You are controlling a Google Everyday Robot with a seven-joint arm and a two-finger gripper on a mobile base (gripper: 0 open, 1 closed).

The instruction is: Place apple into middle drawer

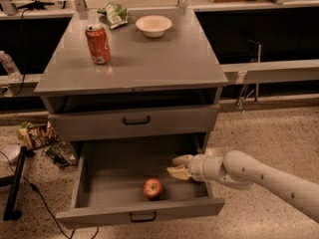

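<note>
Lying free on the floor of the open middle drawer, just behind its front panel and touched by nothing: the apple. To finish cleanly, lift the gripper straight up and draw back toward 4 o'clock, without brushing the fruit or the drawer's right wall. Poised near the apple at its 2 o'clock, spread apart and holding nothing, pale fingertips pointing to 9 o'clock, with the white forearm reaching in low from 4 o'clock.
</note>
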